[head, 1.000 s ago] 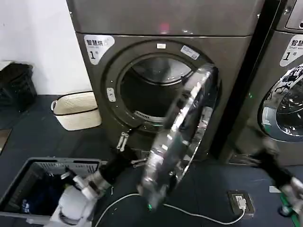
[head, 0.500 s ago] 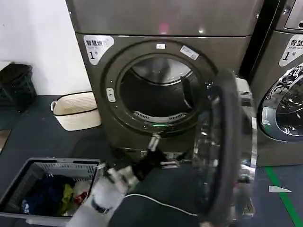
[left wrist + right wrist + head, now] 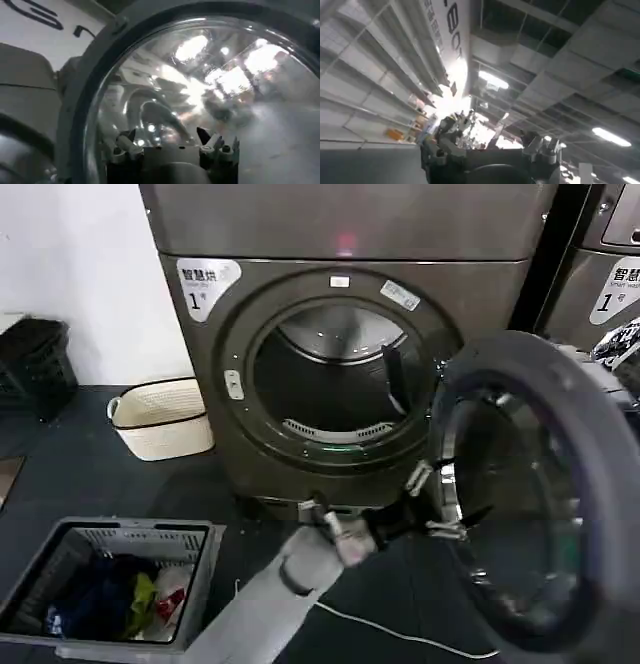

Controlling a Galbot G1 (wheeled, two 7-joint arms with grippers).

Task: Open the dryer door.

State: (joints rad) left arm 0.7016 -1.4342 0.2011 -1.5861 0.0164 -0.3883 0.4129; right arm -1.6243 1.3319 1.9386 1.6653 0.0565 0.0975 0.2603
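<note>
Grey-backed dryer door (image 3: 535,494) — heavy, rigid, hinge-swung — stands wide; left pincer (image 3: 437,502), fingers spread, meets its rim, the best hold.

We see the dryer (image 3: 480,294) in brushed bronze-grey metal with a soft sheen. The dryer door (image 3: 590,434) shows a matt grey plastic inner face around glossy glass (image 3: 200,90). Its white sticker (image 3: 207,283) marked 1 looks smooth. The cream basket (image 3: 160,419) looks matt, the grey crate (image 3: 195,569) ribbed plastic.
</note>
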